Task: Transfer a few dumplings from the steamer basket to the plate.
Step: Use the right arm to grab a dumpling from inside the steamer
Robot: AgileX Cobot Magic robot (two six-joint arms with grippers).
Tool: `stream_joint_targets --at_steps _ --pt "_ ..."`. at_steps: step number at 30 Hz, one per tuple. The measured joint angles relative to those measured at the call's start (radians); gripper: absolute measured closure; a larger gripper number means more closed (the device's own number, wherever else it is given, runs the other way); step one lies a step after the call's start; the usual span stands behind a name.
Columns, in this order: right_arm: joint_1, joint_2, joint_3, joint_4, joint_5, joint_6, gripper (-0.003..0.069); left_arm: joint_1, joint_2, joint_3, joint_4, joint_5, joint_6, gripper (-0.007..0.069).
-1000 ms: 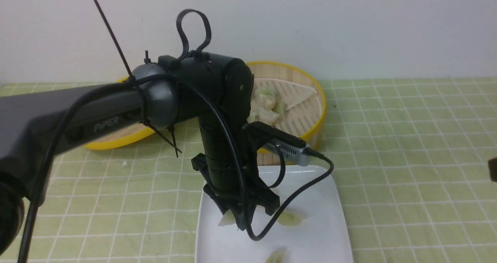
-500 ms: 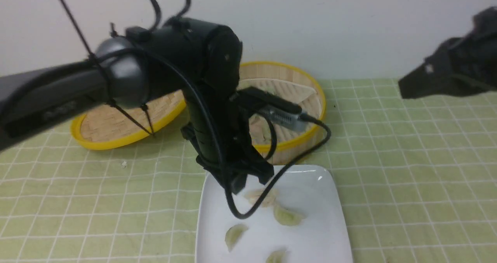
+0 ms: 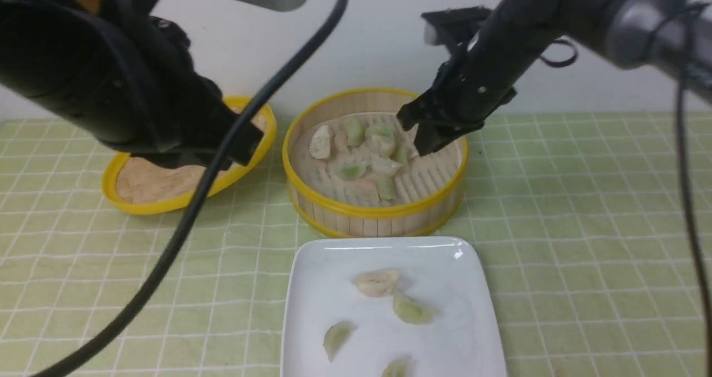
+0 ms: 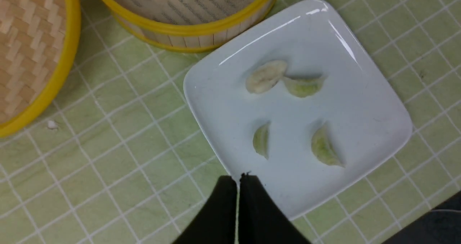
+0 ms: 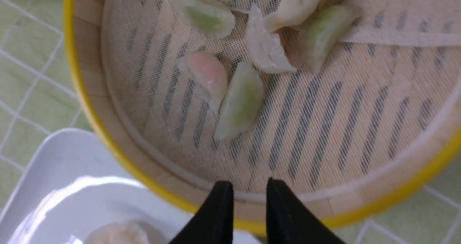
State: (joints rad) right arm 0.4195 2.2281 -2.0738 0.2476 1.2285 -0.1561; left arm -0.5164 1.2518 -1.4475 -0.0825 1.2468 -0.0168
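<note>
While 4 dumplings [image 4: 266, 76] rest on the plate [image 4: 223, 111], the right end effector [image 5: 250, 186], spread and holding nothing, hangs over the basket [image 3: 378, 213]. Its soft dumplings [image 3: 367, 169] touch, so a careless pinch could tear a skin or drag 2 together. The left end effector [image 4: 238, 177] is pressed together, holding nothing.

the plate [image 3: 389, 321] lies in front of the steamer basket [image 3: 372, 210], with four dumplings [image 4: 326, 147] spread on it. more dumplings lie together inside the basket. the woven lid [image 3: 161, 191] sits to the basket's left, and a tablecloth [image 3: 584, 254] lies under all three.
</note>
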Motion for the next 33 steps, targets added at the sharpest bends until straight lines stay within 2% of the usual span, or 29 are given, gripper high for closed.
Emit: stream_joint_targets --at_steps 5,8,10,13,19,23,28,33 --pt "0.048 0.241 -0.256 -0.053 0.008 0.046 0.0331 0.000 -0.108 0.073 0.019 0.002 -0.013 0.0631" --pt "0.057 0.313 -0.348 -0.080 0.009 0.082 0.0259 0.000 -0.155 0.100 0.048 0.009 -0.039 0.0631" --pt "0.059 0.328 -0.377 -0.092 0.009 0.112 0.0237 0.000 -0.187 0.106 0.083 0.012 -0.064 0.0631" --pt "0.061 0.332 -0.385 -0.103 0.015 0.156 0.0252 0.000 -0.226 0.108 0.139 0.012 -0.099 0.0631" --pt "0.063 0.324 -0.385 -0.101 0.017 0.209 0.0360 0.000 -0.260 0.108 0.204 0.013 -0.137 0.0631" --pt "0.069 0.280 -0.365 -0.097 0.019 0.212 0.0375 0.000 -0.263 0.108 0.209 0.013 -0.138 0.0631" --pt "0.074 0.104 -0.168 -0.095 0.017 0.206 0.0377 0.000 -0.264 0.108 0.212 0.013 -0.138 0.0631" --pt "0.075 0.077 -0.100 -0.100 0.020 0.207 0.0377 0.000 -0.270 0.108 0.213 0.013 -0.138 0.0631"
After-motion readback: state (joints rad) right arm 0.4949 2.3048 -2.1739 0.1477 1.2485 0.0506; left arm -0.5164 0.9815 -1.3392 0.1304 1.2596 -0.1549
